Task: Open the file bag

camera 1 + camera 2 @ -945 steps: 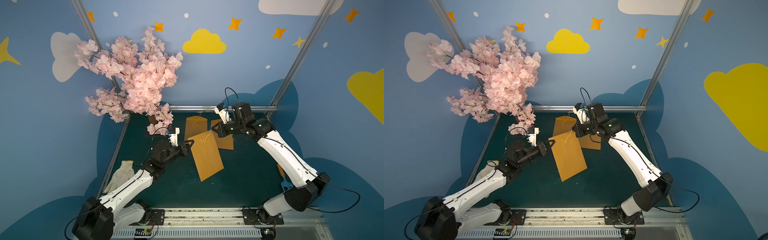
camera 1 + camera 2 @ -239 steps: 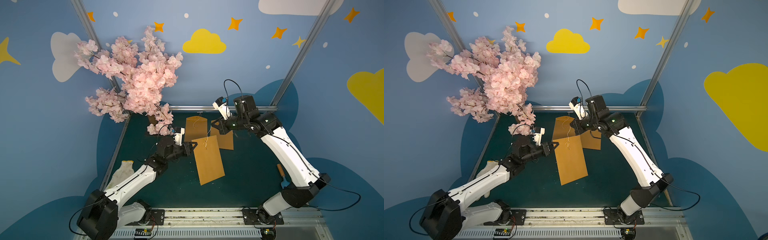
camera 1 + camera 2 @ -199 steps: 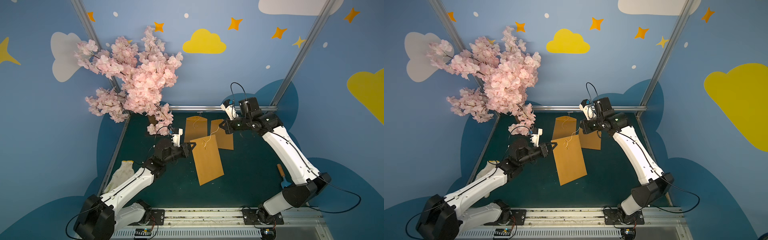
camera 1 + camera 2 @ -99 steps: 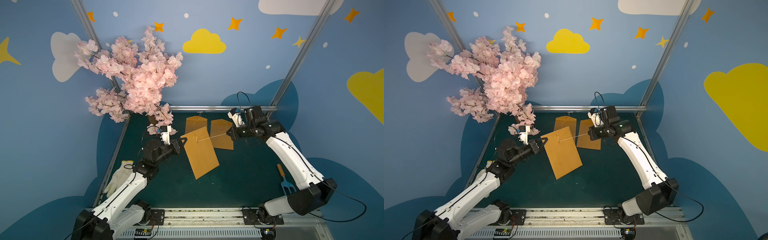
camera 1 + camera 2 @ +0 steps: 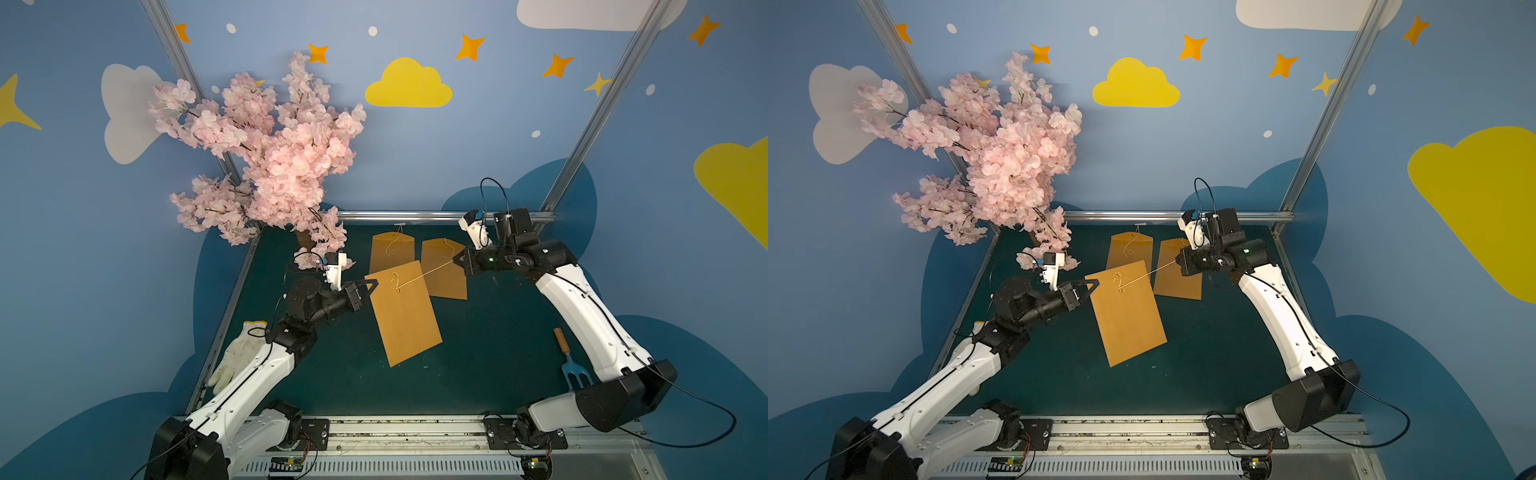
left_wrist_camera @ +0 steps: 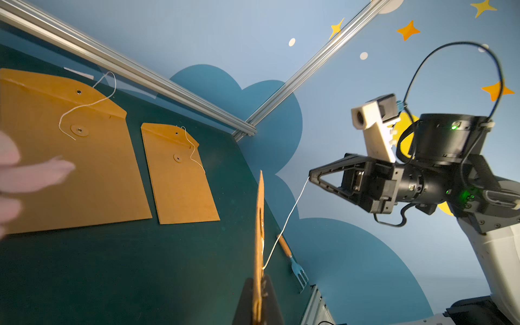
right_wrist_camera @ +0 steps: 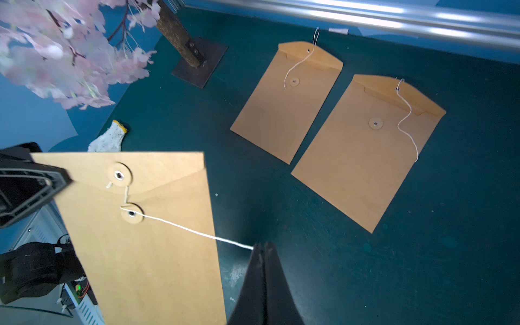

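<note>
The bag [image 5: 405, 316] hangs at the middle of the frame in both top views. It is lifted off the counter [image 5: 498, 353] and tilted, with its flap end uppermost. The left pincer [image 5: 374, 283] is clamped on its upper left corner, and the left wrist view shows the card edge-on between the closed tips. The right pincer [image 5: 455, 259] is closed on the string [image 5: 424, 273], which runs taut from the lower button [image 7: 131, 213] toward the right of the frame.

The bag looks like thin kraft card, light and stiff enough to stay flat from one corner. It will probably swing or twist about that single grip when the string is pulled. The string is thin, so a pinch on it could slip. The paper buttons and the flap [image 7: 157, 168] could tear under a hard tug.

I judge the best holds to be the corner for bracing, the string for unwinding round the button, then the flap's free edge. Two other bags [image 5: 390, 249] lie flat behind.
</note>
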